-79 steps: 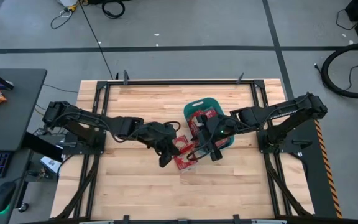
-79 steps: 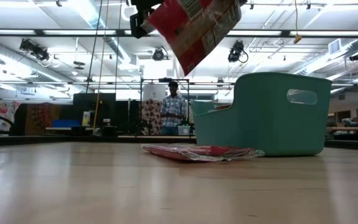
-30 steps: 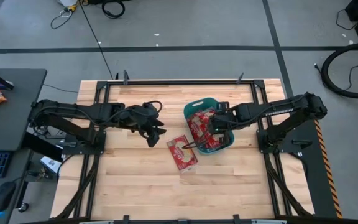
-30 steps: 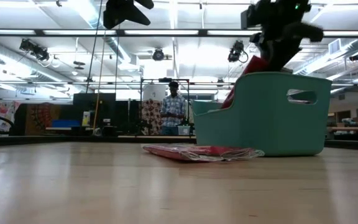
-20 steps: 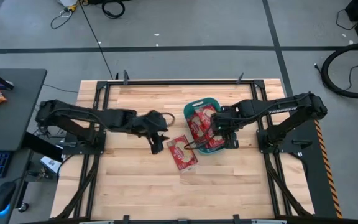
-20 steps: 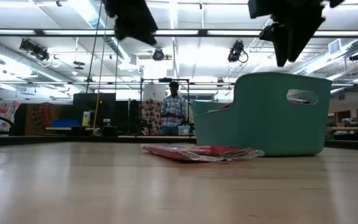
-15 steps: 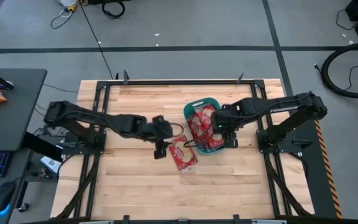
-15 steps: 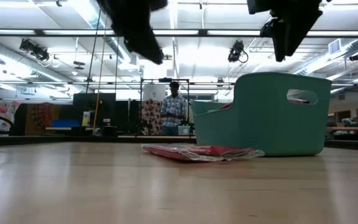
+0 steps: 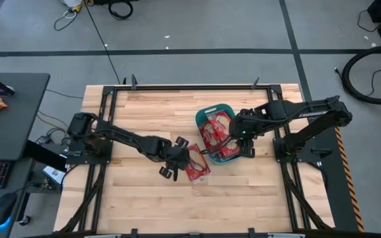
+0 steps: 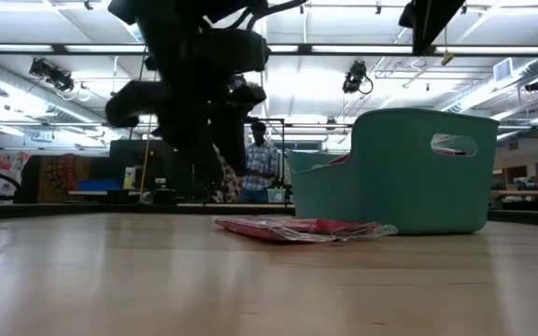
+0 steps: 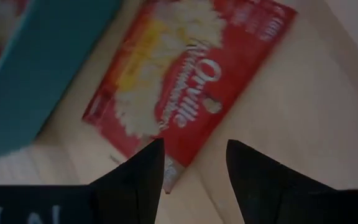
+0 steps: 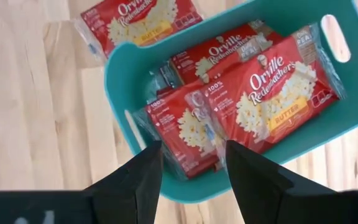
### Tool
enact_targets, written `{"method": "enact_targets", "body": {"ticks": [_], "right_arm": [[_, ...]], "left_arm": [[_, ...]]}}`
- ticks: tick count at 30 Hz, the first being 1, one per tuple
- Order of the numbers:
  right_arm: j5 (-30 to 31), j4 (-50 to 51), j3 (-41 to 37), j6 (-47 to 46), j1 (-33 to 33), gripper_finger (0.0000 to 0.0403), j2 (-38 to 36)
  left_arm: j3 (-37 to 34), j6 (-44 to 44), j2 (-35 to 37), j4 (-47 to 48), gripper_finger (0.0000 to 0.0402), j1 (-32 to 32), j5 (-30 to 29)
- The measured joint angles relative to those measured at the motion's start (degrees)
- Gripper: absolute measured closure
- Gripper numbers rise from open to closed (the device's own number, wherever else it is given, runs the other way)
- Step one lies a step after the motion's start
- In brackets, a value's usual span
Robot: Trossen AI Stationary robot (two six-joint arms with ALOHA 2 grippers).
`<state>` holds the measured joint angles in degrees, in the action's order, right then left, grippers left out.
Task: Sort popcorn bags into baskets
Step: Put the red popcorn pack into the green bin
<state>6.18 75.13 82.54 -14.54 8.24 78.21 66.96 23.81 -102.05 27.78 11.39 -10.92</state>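
Observation:
One red popcorn bag (image 9: 196, 162) lies flat on the table beside the teal basket (image 9: 242, 153); it also shows in the low view (image 10: 297, 227) and the left wrist view (image 11: 185, 81). My left gripper (image 11: 194, 165) hangs open just above that bag's end, on the side away from the basket, touching nothing. Several popcorn bags (image 12: 253, 99) lie inside the basket (image 12: 114, 81). My right gripper (image 12: 191, 168) is open above the basket, holding nothing.
The basket (image 10: 400, 168) stands right of the table's middle, its handle cutouts toward the near and far edges. Bare wood lies along the near and left parts of the table (image 9: 137, 198). A person (image 10: 261, 163) stands far behind the table.
My left gripper has come down and toward the loose bag on the table, rolling its wrist as it went. My right gripper has let go of a bag into the basket and risen above it; that bag now lies on the others.

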Motion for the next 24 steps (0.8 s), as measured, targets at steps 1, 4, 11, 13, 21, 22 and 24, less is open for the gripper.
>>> {"method": "enact_targets", "body": {"ticks": [1,4,11,13,21,22,24], "right_arm": [[0.11,0.11,0.01,-0.68,0.26,0.0222,-0.22],[0.12,0.07,0.02,-2.55,1.12,0.0222,-0.53],[0.14,-0.22,0.02,-4.87,3.04,0.0222,-0.58],[0.14,-0.29,0.02,-4.87,3.32,0.0222,-0.58],[0.95,-0.82,0.01,-5.06,3.42,0.0222,-0.63],[1.32,-0.87,0.00,-5.06,3.42,0.0222,-0.64],[1.70,-1.04,0.00,-5.04,3.42,0.0222,-0.65]], "left_arm": [[0.00,2.19,-0.67,-0.14,0.0225,0.36,-0.29],[0.01,7.72,-2.50,-0.92,0.0225,1.59,-1.79],[0.02,14.41,-7.07,-4.38,0.0225,2.59,-8.80],[0.02,14.39,-7.92,-4.72,0.0225,2.25,-7.98],[0.11,14.32,-8.65,-3.91,0.0227,0.75,-5.45],[0.11,14.41,-8.65,-4.02,0.0230,0.47,-4.75],[0.11,14.43,-8.65,-4.12,0.0238,-0.07,-3.70]]}}
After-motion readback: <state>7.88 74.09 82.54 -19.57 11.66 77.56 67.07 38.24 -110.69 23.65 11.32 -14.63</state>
